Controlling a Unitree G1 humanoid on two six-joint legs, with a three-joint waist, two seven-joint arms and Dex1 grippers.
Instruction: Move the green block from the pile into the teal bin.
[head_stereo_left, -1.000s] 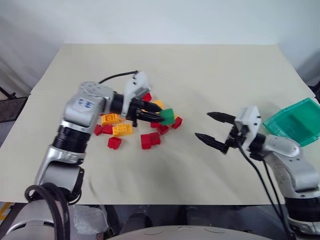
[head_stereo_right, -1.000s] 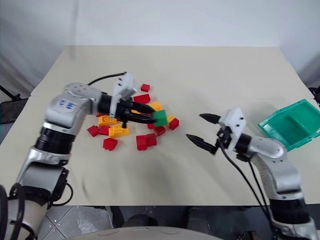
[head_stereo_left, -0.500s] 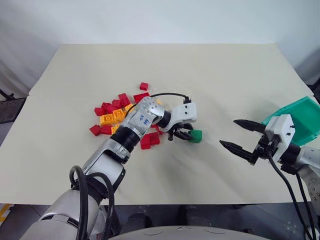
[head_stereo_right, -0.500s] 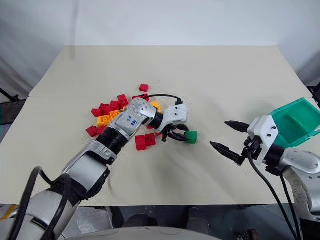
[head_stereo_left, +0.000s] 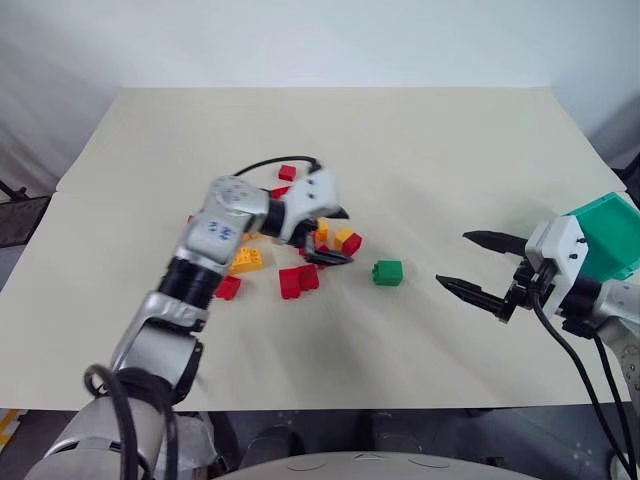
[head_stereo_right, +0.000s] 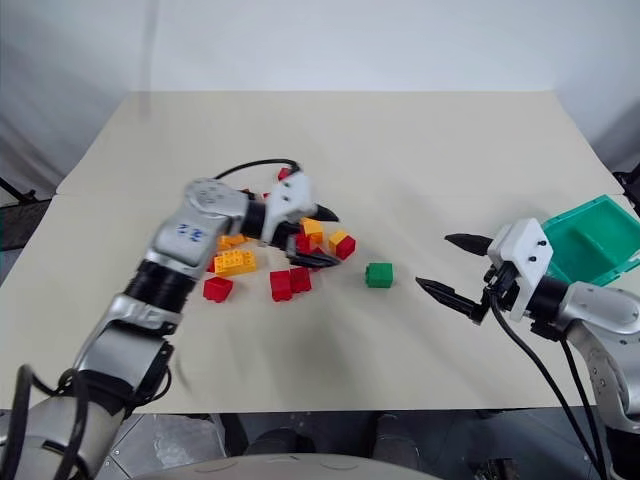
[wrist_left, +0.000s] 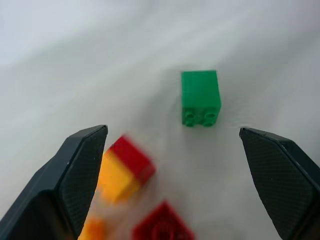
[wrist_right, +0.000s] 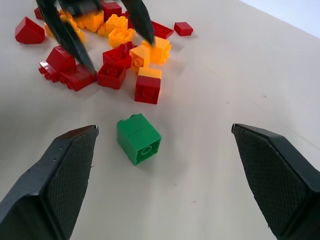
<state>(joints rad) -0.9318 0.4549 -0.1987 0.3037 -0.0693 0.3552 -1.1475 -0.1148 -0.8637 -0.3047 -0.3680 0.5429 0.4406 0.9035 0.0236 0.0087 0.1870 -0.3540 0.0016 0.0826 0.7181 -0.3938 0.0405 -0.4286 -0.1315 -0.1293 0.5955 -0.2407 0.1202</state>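
The green block (head_stereo_left: 388, 272) lies alone on the table between my two grippers, right of the pile (head_stereo_left: 250, 252) of red and yellow bricks. My left gripper (head_stereo_left: 340, 237) hovers open over the pile's right edge, a short way left of the block and holding nothing. In the left wrist view the block (wrist_left: 200, 96) sits beyond the spread fingers. My right gripper (head_stereo_left: 455, 260) is open and empty to the block's right, pointing at it; the block (wrist_right: 139, 139) lies between its fingers in the right wrist view. The teal bin (head_stereo_right: 590, 207) sits at the table's right edge, behind my right wrist.
The beige table (head_stereo_left: 400, 140) runs wide and bare behind the pile. A single red brick (head_stereo_left: 288, 172) lies apart at the pile's far side. A black cable (head_stereo_left: 262, 163) loops off my left wrist.
My left gripper carried the green block right from the pile, let go of it, opened wide and drew back to the pile. The right gripper shifted right, staying open.
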